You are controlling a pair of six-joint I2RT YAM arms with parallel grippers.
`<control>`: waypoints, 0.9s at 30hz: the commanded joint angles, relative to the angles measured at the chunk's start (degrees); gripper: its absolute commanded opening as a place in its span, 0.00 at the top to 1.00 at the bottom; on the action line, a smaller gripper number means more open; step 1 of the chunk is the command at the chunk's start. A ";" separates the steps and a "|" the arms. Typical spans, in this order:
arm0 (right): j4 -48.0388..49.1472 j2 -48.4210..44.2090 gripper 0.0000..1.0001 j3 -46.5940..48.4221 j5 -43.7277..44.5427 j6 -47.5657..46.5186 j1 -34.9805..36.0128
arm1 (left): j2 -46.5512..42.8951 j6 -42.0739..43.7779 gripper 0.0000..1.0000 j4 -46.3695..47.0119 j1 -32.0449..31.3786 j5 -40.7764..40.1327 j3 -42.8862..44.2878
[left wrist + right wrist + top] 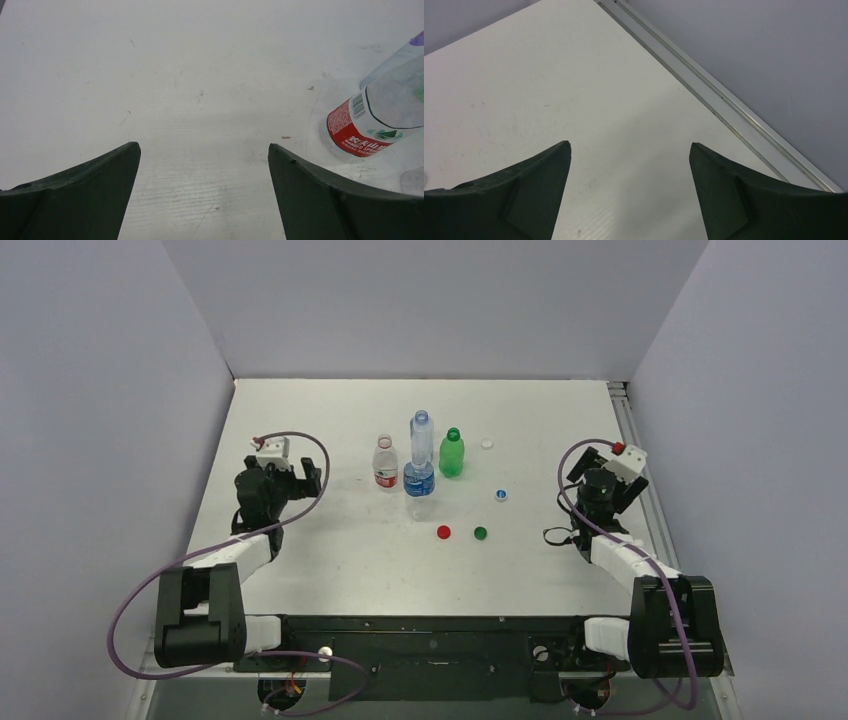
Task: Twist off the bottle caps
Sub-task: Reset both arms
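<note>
Bottle caps (480, 533) tiny, round, loose on table (330, 570): red, green, white, bluish. Both jaws spread, empty.

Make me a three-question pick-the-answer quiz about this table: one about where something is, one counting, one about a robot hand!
1. Where is the small round red plastic cap? A) on a bottle B) beside the small round green plastic cap C) in a hand
2. How many loose caps? A) two B) four C) six
3. The left hand is: A) open, empty B) holding a cap C) holding a bottle
1B, side by side; 2B, red, green, white plastic cap, whitish-blue plastic cap; 3A, nothing between its fingers.
</note>
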 commanded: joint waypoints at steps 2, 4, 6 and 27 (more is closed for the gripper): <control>7.30 -0.65 0.17 -2.12 0.43 -4.21 0.27 | 0.92 -4.42 0.03 12.90 0.91 -0.36 -1.63; 10.99 -0.62 0.17 -5.02 0.85 -4.55 0.89 | 1.01 -5.54 0.03 13.68 1.17 -0.82 -1.91; 15.84 0.09 0.17 -6.98 2.95 -5.51 1.94 | 1.05 -5.52 0.03 13.65 1.23 -0.43 -1.80; 32.14 8.05 0.16 -11.61 2.11 -7.66 3.00 | 9.15 -0.36 0.03 30.67 -0.62 -2.23 -12.94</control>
